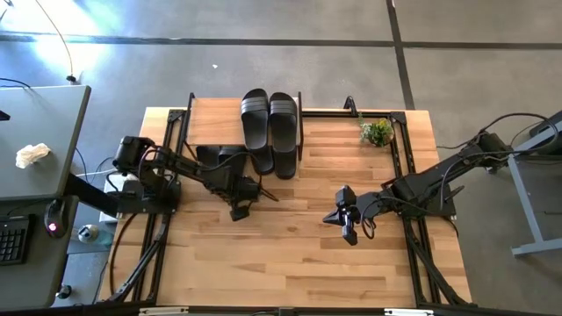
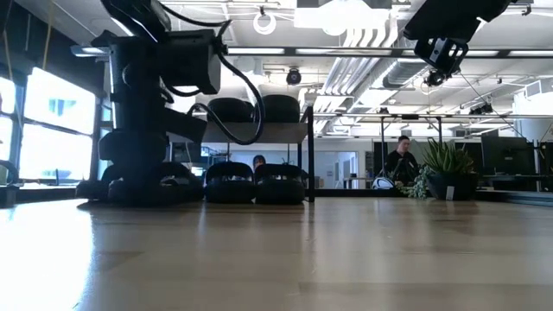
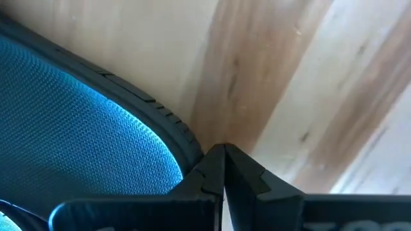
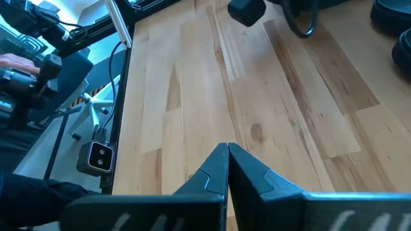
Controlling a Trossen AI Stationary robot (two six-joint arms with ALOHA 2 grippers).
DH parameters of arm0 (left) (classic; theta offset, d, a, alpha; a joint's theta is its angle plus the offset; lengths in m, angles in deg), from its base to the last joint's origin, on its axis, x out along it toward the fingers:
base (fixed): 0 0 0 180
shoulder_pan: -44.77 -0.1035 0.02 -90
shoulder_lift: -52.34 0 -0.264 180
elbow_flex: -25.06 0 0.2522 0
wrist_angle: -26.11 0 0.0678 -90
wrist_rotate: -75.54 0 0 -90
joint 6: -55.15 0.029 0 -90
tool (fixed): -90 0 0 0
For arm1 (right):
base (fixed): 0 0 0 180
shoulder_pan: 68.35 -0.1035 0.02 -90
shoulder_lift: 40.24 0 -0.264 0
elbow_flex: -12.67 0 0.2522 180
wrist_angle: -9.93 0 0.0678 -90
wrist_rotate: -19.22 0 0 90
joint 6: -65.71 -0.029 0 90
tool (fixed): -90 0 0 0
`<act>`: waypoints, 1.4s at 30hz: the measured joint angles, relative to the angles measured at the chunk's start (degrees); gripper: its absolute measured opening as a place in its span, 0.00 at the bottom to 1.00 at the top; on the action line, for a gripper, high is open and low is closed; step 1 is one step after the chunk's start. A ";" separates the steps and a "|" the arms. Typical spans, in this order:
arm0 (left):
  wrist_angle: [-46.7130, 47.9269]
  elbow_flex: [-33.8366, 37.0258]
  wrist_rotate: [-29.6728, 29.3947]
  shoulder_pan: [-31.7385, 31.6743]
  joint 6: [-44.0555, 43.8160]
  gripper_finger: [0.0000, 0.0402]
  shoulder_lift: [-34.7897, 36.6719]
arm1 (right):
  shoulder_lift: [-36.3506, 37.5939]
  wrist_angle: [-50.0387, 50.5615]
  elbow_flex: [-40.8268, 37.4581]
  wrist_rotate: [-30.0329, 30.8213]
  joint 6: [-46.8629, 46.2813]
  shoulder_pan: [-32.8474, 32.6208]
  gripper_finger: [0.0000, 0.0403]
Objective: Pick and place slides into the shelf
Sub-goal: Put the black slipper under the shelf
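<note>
The shelf [image 1: 215, 118] stands at the table's far edge. Two black slides [image 1: 255, 118] [image 1: 283, 118] lie side by side on its top board. Two more [image 2: 229, 183] [image 2: 279, 184] rest on the table under it, their ends sticking out toward the near side [image 1: 285, 167]. Another slide [image 3: 83, 128] lies flat on the table below my left arm. My left gripper [image 1: 246, 195] [image 3: 223, 153] points down, shut, its tips right at that slide's rim. My right gripper [image 1: 338, 219] [image 4: 227, 149] hangs shut and empty above the table's middle right. My left gripper comes from above, pointing down, with its shut fingertips [image 3: 212, 163] beside the slide's ribbed rim [image 3: 183, 138]. Nothing lies between the fingers. Whether they touch the rim, I cannot tell.
A small potted plant [image 1: 376, 132] stands at the far right by the table's black frame. Bare tabletop [image 1: 290, 263] stretches across the near half. In the low view my left arm [image 2: 155, 130] stands in front of the shelf's left part. A person [image 2: 402, 160] sits in the room behind.
</note>
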 joint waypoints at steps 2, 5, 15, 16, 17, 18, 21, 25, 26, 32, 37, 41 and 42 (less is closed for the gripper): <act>-0.15 0.02 -0.29 -0.76 1.65 0.00 0.00 | 0.00 0.00 0.00 0.00 0.00 0.01 0.00; -0.90 0.12 -0.42 -1.43 4.79 0.00 0.00 | 0.00 -0.02 0.00 0.20 0.29 -0.01 0.00; -4.12 0.27 -3.77 -1.49 10.16 0.00 -0.04 | 0.00 -0.01 0.00 0.99 0.26 0.01 0.00; -4.64 0.29 -3.68 -1.53 11.63 0.00 -0.04 | 0.00 -0.02 0.00 1.06 0.26 0.01 0.00; -5.06 0.29 -3.63 -1.60 12.67 0.00 -0.07 | 0.00 -0.02 0.00 1.17 0.24 0.01 0.00; -5.40 0.29 -3.84 -1.69 12.83 0.00 -0.07 | 0.00 0.00 0.00 1.20 0.24 0.01 0.00; -5.81 0.20 -4.17 -2.96 12.34 0.00 -0.09 | 0.00 -0.01 0.00 1.20 -0.12 0.01 0.00; -6.68 0.13 -3.76 -4.82 12.62 0.00 -0.09 | 0.00 -0.02 0.00 1.44 -0.51 0.01 0.00; -6.92 0.13 -3.76 -5.21 12.64 0.00 -0.09 | 0.00 -0.02 0.00 1.46 -0.71 0.01 0.00; -8.27 0.13 -5.37 -7.00 13.20 0.00 -0.22 | 0.00 0.02 0.00 1.85 -0.90 0.01 0.00; -8.60 0.13 -9.90 -9.17 12.99 0.00 -0.42 | 0.00 0.41 0.00 2.63 -0.90 0.01 0.00; -8.50 0.11 -6.74 -10.56 13.10 0.00 -0.44 | 0.00 0.45 -0.02 2.76 -1.17 0.01 0.00; -8.48 0.11 -6.07 -10.58 13.21 0.00 -0.44 | 0.00 0.46 -0.02 2.69 -1.16 0.01 0.00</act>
